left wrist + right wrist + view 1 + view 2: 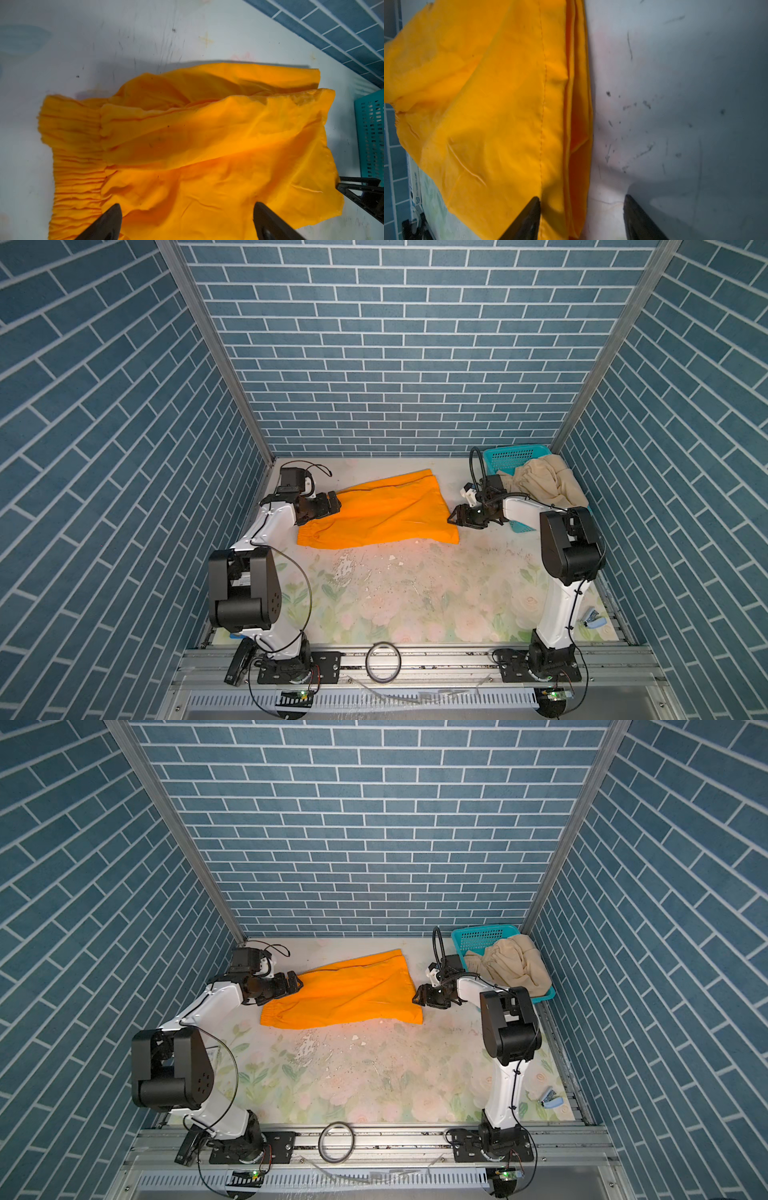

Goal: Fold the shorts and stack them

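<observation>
Front rail (440,659): black cable ring (367,662) lies on it.
Left claw (334,504): spread wide over the waistband (309,536) of the orange shorts (382,510).
Right claw (455,516): jaws apart at the opposite end, gripping nothing.
Orange shorts: flat on the worktop (415,593), between both claws.
Beige shorts (544,483): heaped in the teal basket (511,455), far right corner.
</observation>
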{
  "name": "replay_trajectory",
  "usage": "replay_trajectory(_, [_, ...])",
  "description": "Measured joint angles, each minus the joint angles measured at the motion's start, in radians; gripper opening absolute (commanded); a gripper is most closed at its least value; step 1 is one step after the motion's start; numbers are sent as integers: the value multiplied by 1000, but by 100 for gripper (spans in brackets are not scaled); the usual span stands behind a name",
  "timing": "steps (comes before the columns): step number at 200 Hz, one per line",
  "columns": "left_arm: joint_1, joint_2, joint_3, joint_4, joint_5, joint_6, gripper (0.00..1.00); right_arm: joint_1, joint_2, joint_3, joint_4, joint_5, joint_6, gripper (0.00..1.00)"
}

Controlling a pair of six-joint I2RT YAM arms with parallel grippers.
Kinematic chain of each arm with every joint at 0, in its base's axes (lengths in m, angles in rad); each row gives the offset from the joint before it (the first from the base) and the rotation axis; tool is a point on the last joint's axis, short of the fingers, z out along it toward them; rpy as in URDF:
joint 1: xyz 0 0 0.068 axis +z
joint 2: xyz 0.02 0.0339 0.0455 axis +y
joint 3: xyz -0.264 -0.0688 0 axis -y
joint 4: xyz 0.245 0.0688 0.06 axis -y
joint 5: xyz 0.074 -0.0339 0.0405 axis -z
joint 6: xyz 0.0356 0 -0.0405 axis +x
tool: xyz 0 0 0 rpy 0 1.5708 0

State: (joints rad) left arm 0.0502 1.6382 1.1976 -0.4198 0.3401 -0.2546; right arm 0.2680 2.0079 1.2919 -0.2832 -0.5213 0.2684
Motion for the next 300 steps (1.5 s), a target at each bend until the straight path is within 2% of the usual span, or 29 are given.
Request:
replay_trajectory(29, [4, 94, 82, 56, -13, 27, 100, 14, 26, 7, 69, -27, 24, 54])
replay_trajectory(55, [13, 193, 136, 80, -29, 47, 100, 31, 37, -14, 130, -56, 58, 38])
replay_trajectory(97, [21, 348, 233, 96, -40, 57, 100, 55, 44, -58, 175, -92, 114, 0])
replay_trajectory(122, [26, 413, 268, 95, -32, 47, 100, 49, 32, -80, 177, -96, 125, 0])
replay_trajectory(146, [27, 418, 250, 106, -8, 30, 100, 11, -23, -131, 148, -95, 124, 0])
replay_trajectory(180, [13, 336, 106, 158, 56, -12, 100, -70, -126, -190, 85, -93, 114, 0])
replay_trajectory(212, [-46, 253, -13, 185, 79, -35, 100, -141, -188, -222, 7, -71, 89, 0])
replay_trajectory(220, [-62, 236, -34, 188, 76, -38, 100, -151, -197, -222, -12, -54, 81, 10])
replay_trajectory(256, [-79, 171, -68, 166, 28, -44, 100, -170, -240, -219, -70, 20, 43, 36])
replay_trajectory(300, [-66, -11, -69, 110, -52, -37, 100, -168, -341, -183, -106, 82, -5, 42])
